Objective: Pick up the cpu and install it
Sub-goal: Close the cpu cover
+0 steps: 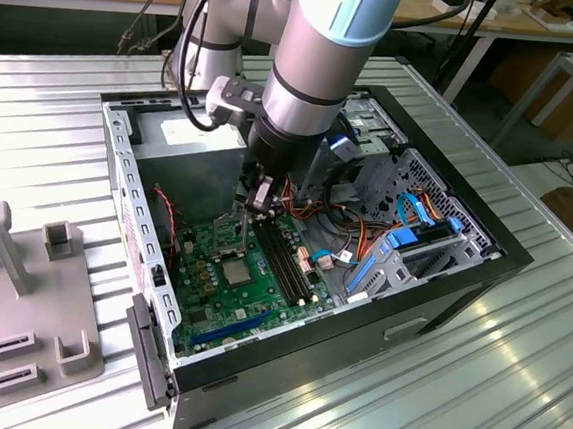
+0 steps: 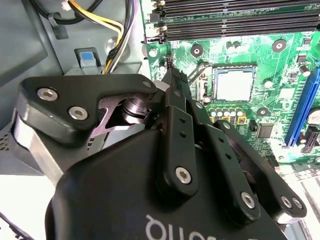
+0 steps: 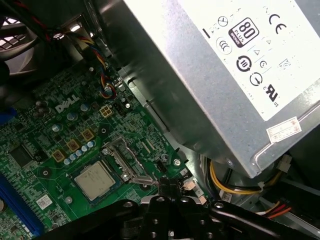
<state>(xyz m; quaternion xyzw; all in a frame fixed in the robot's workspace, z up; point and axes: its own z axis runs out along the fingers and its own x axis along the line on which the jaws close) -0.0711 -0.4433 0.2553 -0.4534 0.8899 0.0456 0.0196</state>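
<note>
Inside the open computer case (image 1: pixel 484 254), the arm's body hides much of the gripper (image 2: pixel 172 75); its jaws look closed with nothing between them. The cpu (image 2: pixel 233 84) sits in the socket, just beside the fingertips, on the green board (image 3: pixel 60 135). The case rests on a ribbed metal worktop (image 1: pixel 512 395).

The exterior view looks down at an angle from outside onto an open computer case (image 1: pixel 461 280) lying on a ribbed metal table (image 1: pixel 512 395), the robot arm (image 1: pixel 314 66) reaching in. Both wrist views sit close above the green board (image 2: pixel 280 70), looking past the gripper (image 3: pixel 167 187). All three views share the board's socket area.
</note>
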